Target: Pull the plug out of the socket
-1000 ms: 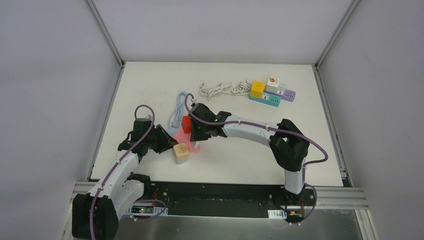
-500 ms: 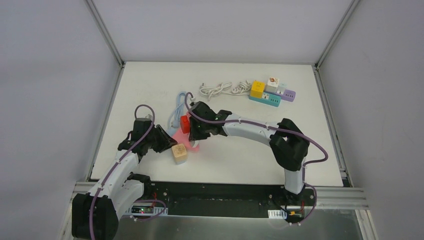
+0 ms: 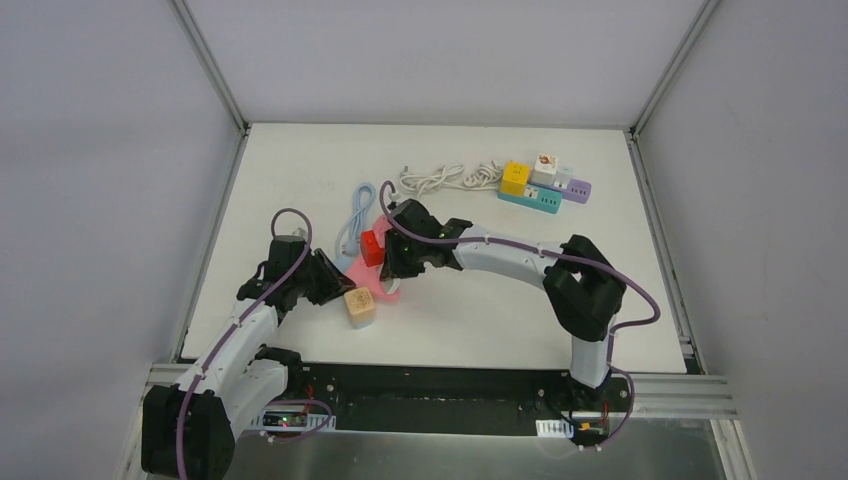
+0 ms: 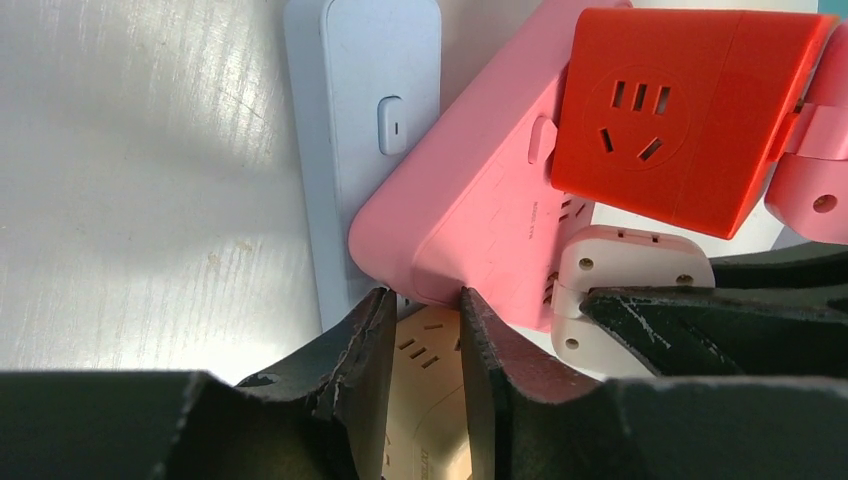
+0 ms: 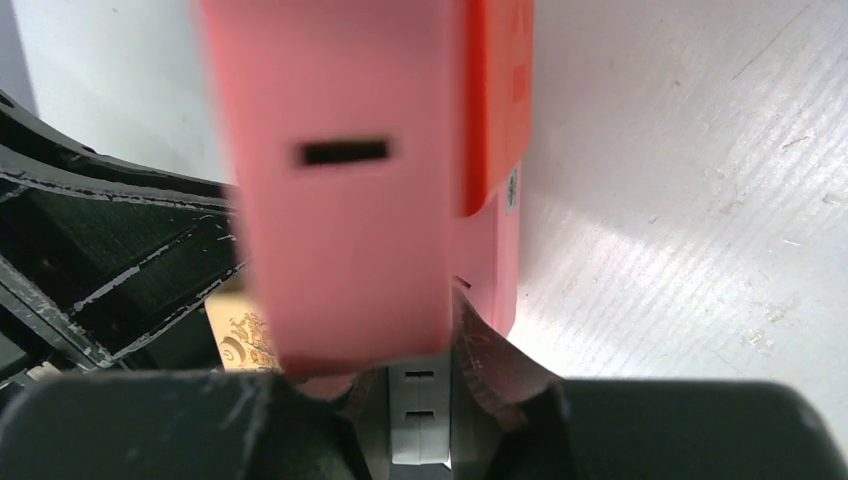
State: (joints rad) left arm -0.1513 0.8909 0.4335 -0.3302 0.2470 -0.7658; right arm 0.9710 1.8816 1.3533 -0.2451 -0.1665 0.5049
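Observation:
A pink power strip (image 3: 365, 268) lies left of centre with a red cube plug (image 3: 372, 247) standing in it. A tan cube plug (image 3: 360, 305) sits at the strip's near end; I cannot tell whether its pins are in the strip. My left gripper (image 3: 340, 292) is part open at the tan plug (image 4: 430, 390), with the pink strip (image 4: 470, 230) and the red plug (image 4: 690, 120) just beyond its tips (image 4: 420, 300). My right gripper (image 3: 390, 283) is shut on a white plug; the pink strip (image 5: 340, 200) is blurred and fills its view. Its left finger is hidden behind the strip.
A light blue power strip (image 3: 352, 225) with its cable lies beside the pink one, also in the left wrist view (image 4: 360, 130). A coiled white cable (image 3: 440, 178) and teal and purple strips carrying yellow and white cubes (image 3: 545, 185) lie at the back right.
My right wrist has shifted slightly right and back, and the red plug and pink strip have turned a little with it. The left gripper and tan plug have hardly moved.

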